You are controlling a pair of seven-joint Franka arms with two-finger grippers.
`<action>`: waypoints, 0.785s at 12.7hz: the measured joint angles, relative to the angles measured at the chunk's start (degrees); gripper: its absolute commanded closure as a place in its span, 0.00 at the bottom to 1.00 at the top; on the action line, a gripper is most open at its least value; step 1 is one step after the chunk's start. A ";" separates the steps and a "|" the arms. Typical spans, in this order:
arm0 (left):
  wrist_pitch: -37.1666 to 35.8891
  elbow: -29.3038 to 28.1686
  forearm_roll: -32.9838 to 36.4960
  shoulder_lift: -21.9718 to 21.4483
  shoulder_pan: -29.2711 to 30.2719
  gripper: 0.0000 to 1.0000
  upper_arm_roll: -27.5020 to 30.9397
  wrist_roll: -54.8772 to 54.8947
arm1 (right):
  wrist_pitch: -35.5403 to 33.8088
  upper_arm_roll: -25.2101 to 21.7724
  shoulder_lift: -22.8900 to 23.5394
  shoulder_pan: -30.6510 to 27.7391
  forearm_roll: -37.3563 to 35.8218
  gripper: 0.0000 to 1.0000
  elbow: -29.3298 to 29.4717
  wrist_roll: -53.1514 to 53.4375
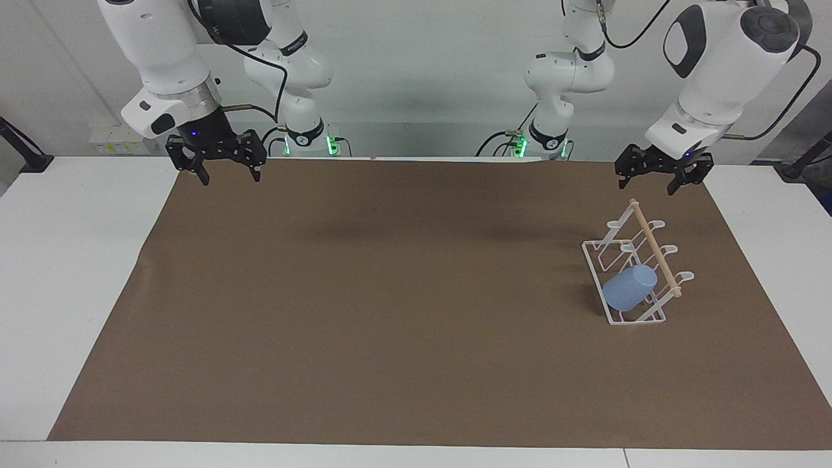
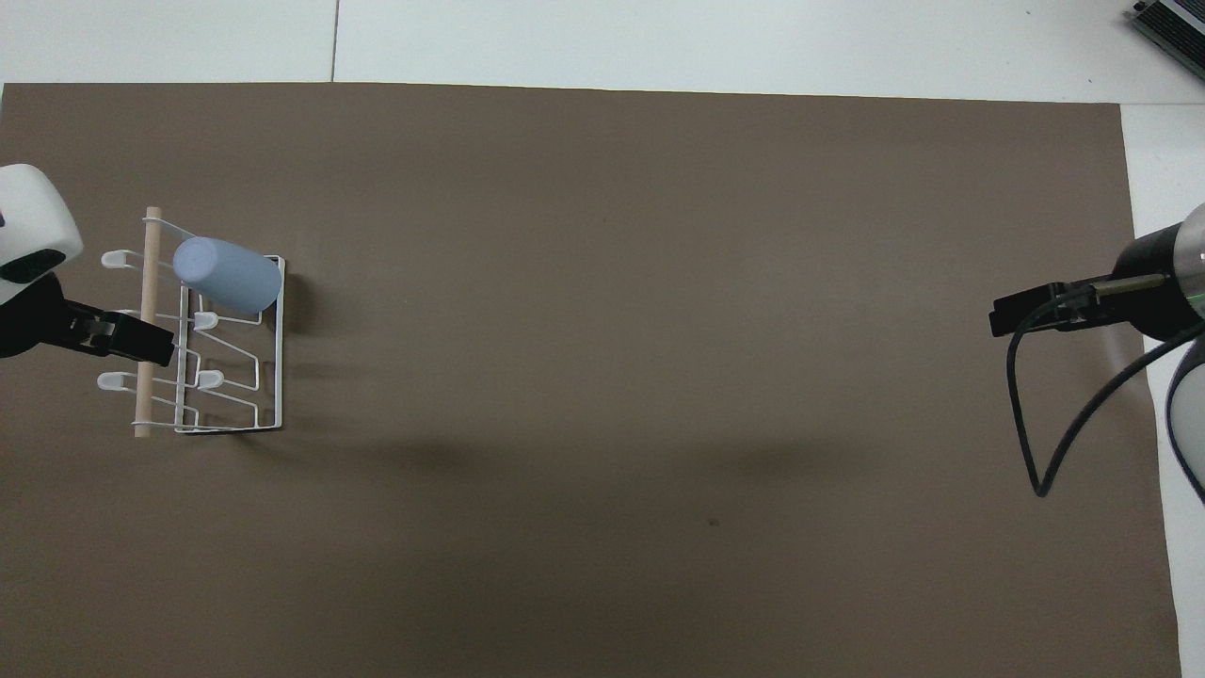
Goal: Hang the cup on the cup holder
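Observation:
The light blue cup [image 1: 629, 287] hangs tilted on a slanted prong of the white wire cup holder [image 1: 656, 250], at the holder's end farther from the robots. In the overhead view the cup [image 2: 226, 275] sits beside the wooden rod of the cup holder [image 2: 148, 282]. My left gripper [image 1: 652, 187] is open and empty, raised over the middle of the cup holder. My right gripper [image 1: 232, 180] is open and empty, waiting over the mat's edge at the right arm's end.
A brown mat [image 1: 390, 292] covers most of the white table [image 1: 65, 260]. The cup holder stands on the mat toward the left arm's end. A black cable [image 2: 1026, 414] hangs by the right arm.

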 measured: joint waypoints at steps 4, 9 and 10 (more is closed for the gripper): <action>-1.32 2.83 -0.97 0.04 0.88 0.00 -0.03 -4.22 | 0.00 0.04 -0.03 0.00 0.00 0.00 -0.05 0.00; -1.66 3.45 -2.28 0.03 4.07 0.00 0.02 -4.56 | 0.00 0.05 -0.13 0.00 0.00 0.00 -0.17 0.00; -1.68 3.45 -2.37 0.02 4.09 0.00 0.00 -4.56 | 0.00 0.05 -0.17 0.00 0.00 0.00 -0.20 0.00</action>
